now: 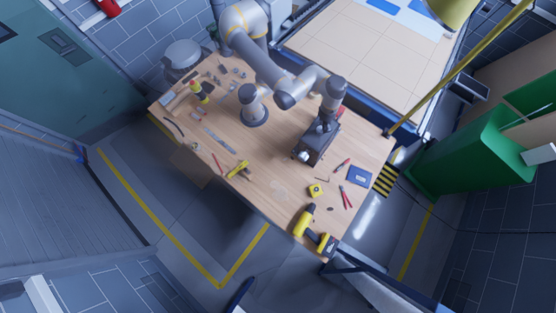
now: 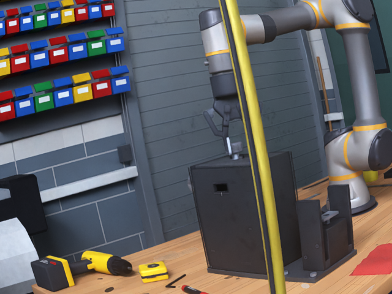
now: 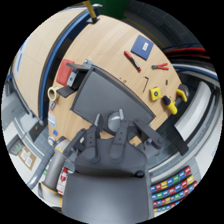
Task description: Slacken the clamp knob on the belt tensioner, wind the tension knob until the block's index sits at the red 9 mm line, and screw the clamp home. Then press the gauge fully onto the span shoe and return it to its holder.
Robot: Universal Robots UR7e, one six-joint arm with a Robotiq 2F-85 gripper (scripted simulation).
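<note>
My gripper [image 3: 110, 120] [image 2: 232, 146] points straight down over the top of the black belt tensioner box [image 2: 243, 212] [image 1: 315, 141] and is open around the small grey clamp knob [image 3: 114, 122] [image 2: 236, 148] that stands on the box's top face. A second silver knob [image 1: 303, 156] sits on the box's end face toward the bench's front edge. Beside the box, on the same base plate, a dark holder [image 2: 329, 228] carries a grey gauge piece [image 2: 327, 216]. A yellow pole hides part of the box in the second side camera.
The yellow pole [image 2: 253, 152] crosses in front of the box. On the bench lie a yellow drill [image 2: 79, 267], a yellow tape measure [image 2: 153, 271], a red marker [image 1: 342, 165], red pliers [image 1: 345, 197], a blue card [image 1: 359, 176] and a red cloth [image 2: 375, 261].
</note>
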